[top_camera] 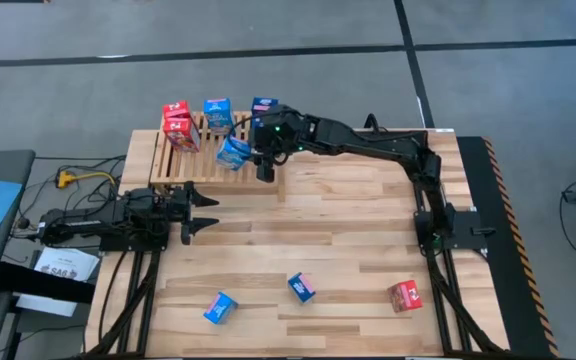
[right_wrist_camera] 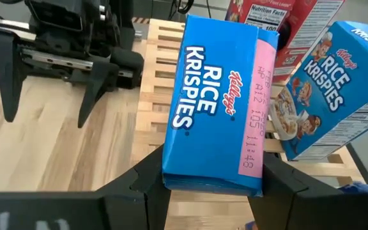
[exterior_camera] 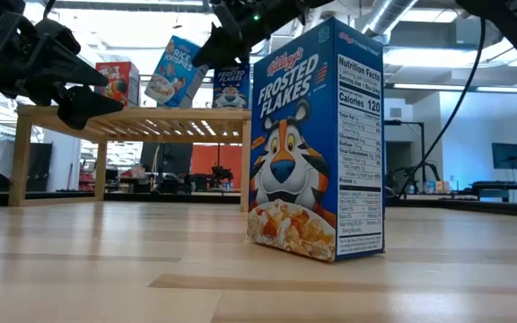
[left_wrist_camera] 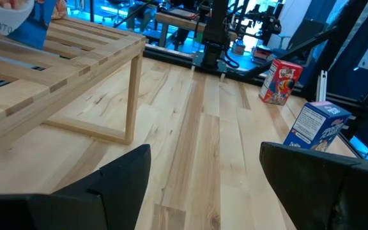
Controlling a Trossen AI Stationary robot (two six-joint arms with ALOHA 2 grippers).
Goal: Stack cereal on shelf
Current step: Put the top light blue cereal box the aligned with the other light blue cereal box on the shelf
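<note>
My right gripper (top_camera: 252,152) reaches over the slatted wooden shelf (top_camera: 173,165) at the far left and is shut on a blue Rice Krispies cereal box (right_wrist_camera: 213,102), which shows tilted over the shelf top (exterior_camera: 173,72). Another blue box (right_wrist_camera: 337,83) and a red one (top_camera: 176,125) stand on the slats behind it. A blue Frosted Flakes box (exterior_camera: 317,144) stands upright on the table. My left gripper (top_camera: 206,213) waits open, level, at the table's left, near the shelf's legs. My right gripper pinches the blue box between its two fingers, one on each of two opposite broad faces, with the pink date-stamped face (right_wrist_camera: 255,160) between them. The fingers (right_wrist_camera: 147,180) slant down from the table's right. The box is tilted over the slats; whether it touches them I cannot tell.
Three loose boxes sit near the table's front edge: blue (top_camera: 220,307), blue (top_camera: 302,287) and red (top_camera: 405,296). A third blue box (top_camera: 264,105) stands at the shelf's far right end. Bare planks lie between the shelf and the loose boxes.
</note>
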